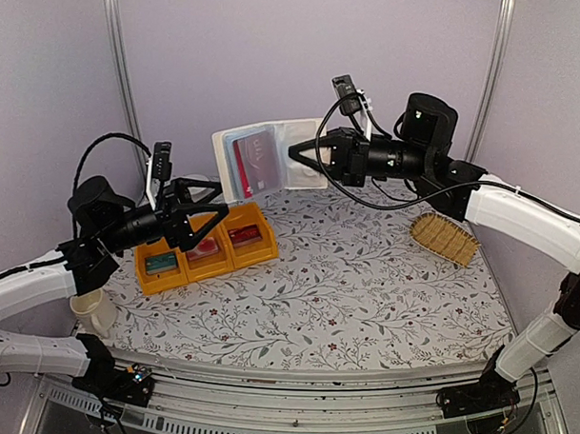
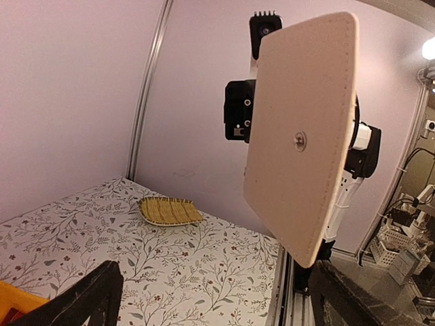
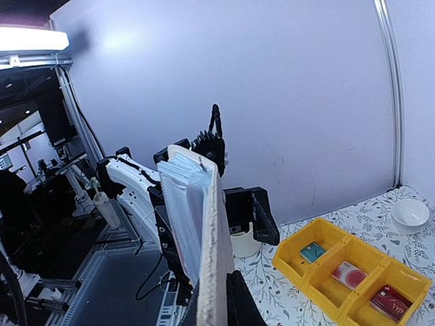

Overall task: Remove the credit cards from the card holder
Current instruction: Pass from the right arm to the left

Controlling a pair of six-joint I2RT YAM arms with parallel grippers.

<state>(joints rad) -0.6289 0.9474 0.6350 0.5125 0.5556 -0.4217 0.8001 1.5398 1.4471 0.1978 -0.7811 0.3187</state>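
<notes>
Top view of a floral-patterned desk (image 1: 364, 277). The right fingers (image 1: 295, 152) are closed on the right edge of the card holder (image 1: 268, 159) and hold it upright and spread open in the air at the far centre, its clear sleeves facing the near side. One red credit card (image 1: 254, 164) shows in its left leaf.

The left fingers (image 1: 209, 229) are spread wide and grip nothing. They hover over a row of three joined yellow bins (image 1: 212, 270) on the left of the desk. The left bin holds a teal card (image 1: 162, 262), the middle one a pink card (image 1: 204, 249) and the right one a red card (image 1: 244, 236).

A woven basket (image 1: 445, 238) lies at the far right, well apart from the bins, and a white cup (image 1: 94, 310) stands at the near left edge.

In the left wrist view the holder's whitish cover (image 2: 302, 136) faces the lens, with a snap at its centre. In the right wrist view the holder appears edge-on, its pale leaves fanned.
</notes>
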